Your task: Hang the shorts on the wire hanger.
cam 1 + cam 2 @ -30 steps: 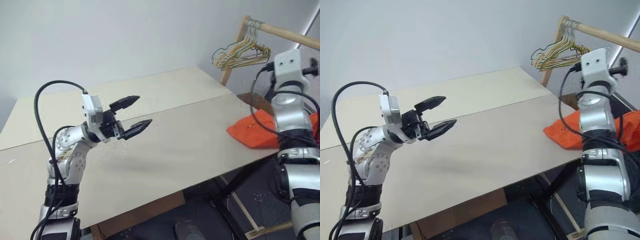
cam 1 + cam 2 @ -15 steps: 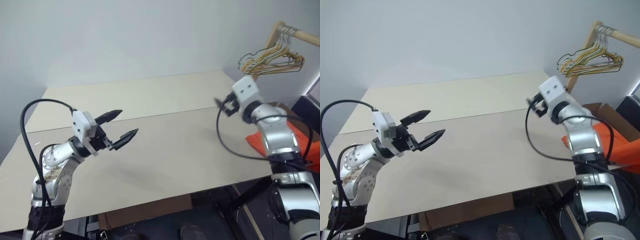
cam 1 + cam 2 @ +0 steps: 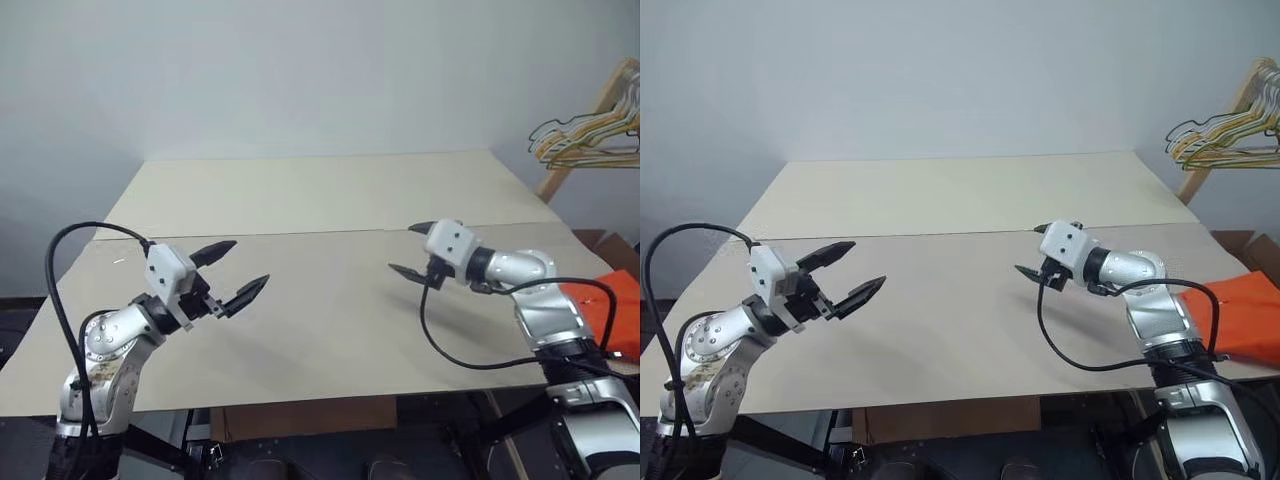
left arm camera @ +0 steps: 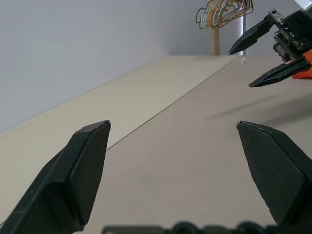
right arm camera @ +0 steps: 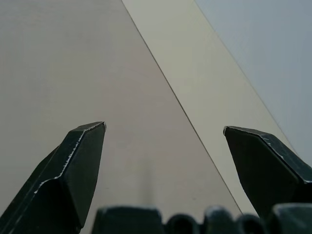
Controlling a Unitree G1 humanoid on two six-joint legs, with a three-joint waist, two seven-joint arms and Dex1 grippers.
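Left tool (image 3: 235,270): hovering over the surface (image 3: 320,200), fingers spread wide, gripping nothing.
Right tool (image 3: 408,250): hanging above the surface mid-right, fingers wide apart, empty.
Shorts (image 3: 612,305): lying at the surface's far right edge, behind the right arm's elbow; right arm is much nearer.
Hangers (image 3: 590,140): a bunch is dangling from a wooden rack beyond the right corner; single wire hanger not distinguishable.
Writing: none readable.

A wide beige table (image 3: 320,200) spans the scene, with a straight seam running left to right across its top. Behind it stands a plain pale wall (image 3: 300,70). At the far right, a bunch of yellowish and green hangers (image 3: 1225,140) hangs from a slanted wooden rack (image 3: 590,125). A cardboard box (image 3: 1250,245) sits just beyond the table's right edge.
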